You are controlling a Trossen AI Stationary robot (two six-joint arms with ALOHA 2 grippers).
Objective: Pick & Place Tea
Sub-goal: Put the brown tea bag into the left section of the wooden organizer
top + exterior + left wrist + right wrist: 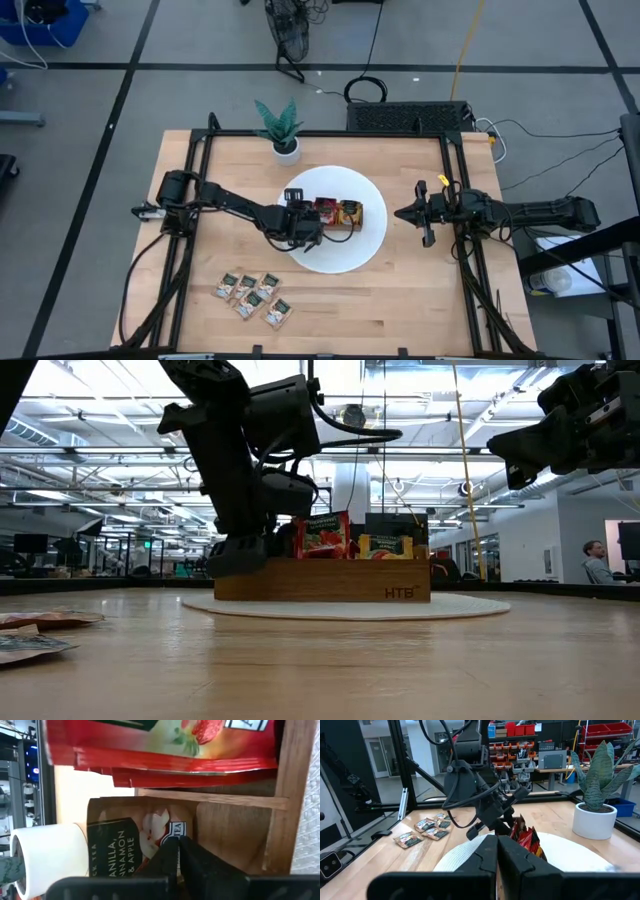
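A brown wooden tray (pixel 338 214) stands on a white round plate (pixel 370 240). Red tea sachets (pixel 160 745) stand upright in its middle compartment, and orange-yellow ones (pixel 385 546) in the right one. A pale beige sachet (pixel 135 835) leans in the left compartment, its face toward my left wrist camera. My left gripper (pixel 178 852) slants down into that compartment with its fingers shut and nothing seen between them. Several more beige sachets (pixel 255 293) lie flat on the table near the front edge. My right gripper (pixel 400 213) waits shut at the right, above the table. My left gripper's fingertips (pixel 167 857) stand in front of one edge of the beige sachet (pixel 172 827) in the tray. I cannot tell whether they touch it. The sachet shows its flat face rather than its edge, so it is not between the fingers.
A potted plant (pixel 283 128) in a white pot stands behind the plate at the far side. Black frame rails (pixel 455 190) run along the table's left and right sides. Bare wood lies between the plate and the loose sachets.
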